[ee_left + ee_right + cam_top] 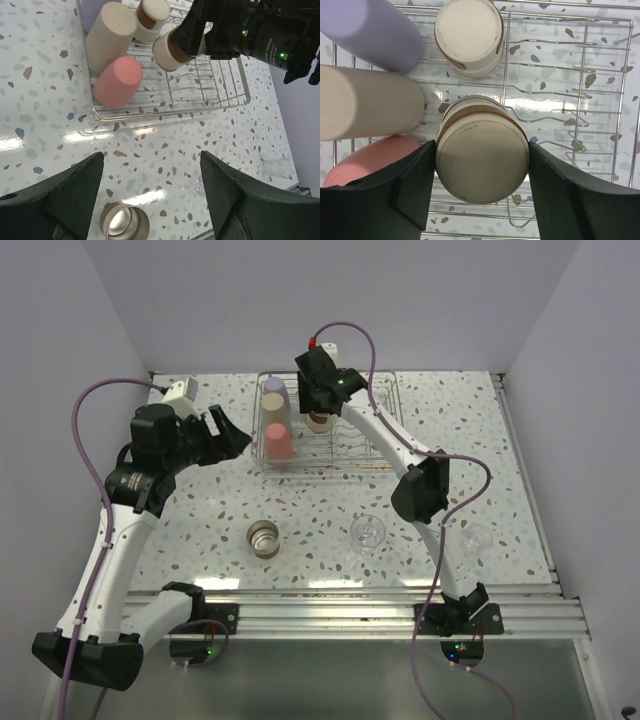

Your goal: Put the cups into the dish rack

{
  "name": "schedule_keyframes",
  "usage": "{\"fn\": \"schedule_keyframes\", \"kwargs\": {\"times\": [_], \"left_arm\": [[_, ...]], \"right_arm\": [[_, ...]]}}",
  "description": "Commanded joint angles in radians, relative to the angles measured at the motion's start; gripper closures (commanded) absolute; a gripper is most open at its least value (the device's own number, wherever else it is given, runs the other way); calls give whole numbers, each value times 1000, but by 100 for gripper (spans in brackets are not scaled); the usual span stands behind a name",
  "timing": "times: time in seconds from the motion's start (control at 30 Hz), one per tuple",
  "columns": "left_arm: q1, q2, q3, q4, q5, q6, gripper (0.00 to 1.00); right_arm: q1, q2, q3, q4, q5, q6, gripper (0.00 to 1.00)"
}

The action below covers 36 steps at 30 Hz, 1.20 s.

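Note:
My right gripper (482, 167) is shut on a cream cup with a brown band (482, 155), held bottom-up just over the wire dish rack (600, 100). In the rack lie a lavender cup (375, 30), a tan cup (365, 102) and a pink cup (370, 160), with a second cream-bottomed cup (469, 35) behind. My left gripper (151, 160) hangs open over the table to the left of the rack (370, 455), with nothing between its fingers. A shiny metal cup (125, 226) stands upright below it. A clear cup (368, 531) stands on the table to the right.
Another clear glass (476, 537) stands near the right arm's base. The right arm (420, 485) stretches from the near edge over the rack's right half. White walls close the table on three sides.

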Motion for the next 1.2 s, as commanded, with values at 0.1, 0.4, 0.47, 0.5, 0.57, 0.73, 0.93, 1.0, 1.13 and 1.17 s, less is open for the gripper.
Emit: {"fn": "schedule_keyframes", "kwargs": {"times": [0.1, 0.4, 0.47, 0.5, 0.57, 0.73, 0.93, 1.0, 1.13, 1.17], "left_arm": [[5, 0, -32, 19, -17, 47, 20], [5, 6, -78, 46, -5, 41, 20], [5, 12, -75, 48, -10, 46, 20], [5, 17, -70, 48, -11, 49, 20], [5, 22, -67, 48, -16, 53, 20], [5, 32, -63, 48, -22, 61, 20], [5, 45, -60, 43, -36, 72, 20], [5, 51, -56, 45, -37, 70, 20], [5, 63, -46, 42, -37, 69, 20], [5, 65, -40, 42, -37, 69, 20]], "right_arm": [[-5, 35, 11, 73, -34, -3, 100], [-7, 111, 50, 102, -28, 2, 100], [-5, 122, 49, 102, -16, 0, 100], [-7, 125, 47, 105, -13, -1, 100], [-7, 136, 47, 108, -1, 0, 100], [-5, 153, 52, 131, 6, -3, 97], [-5, 160, 60, 157, 21, -23, 52], [-7, 157, 55, 164, 15, -35, 41], [-7, 147, 53, 164, -2, -41, 18], [-5, 144, 53, 162, -5, -38, 12]]}}
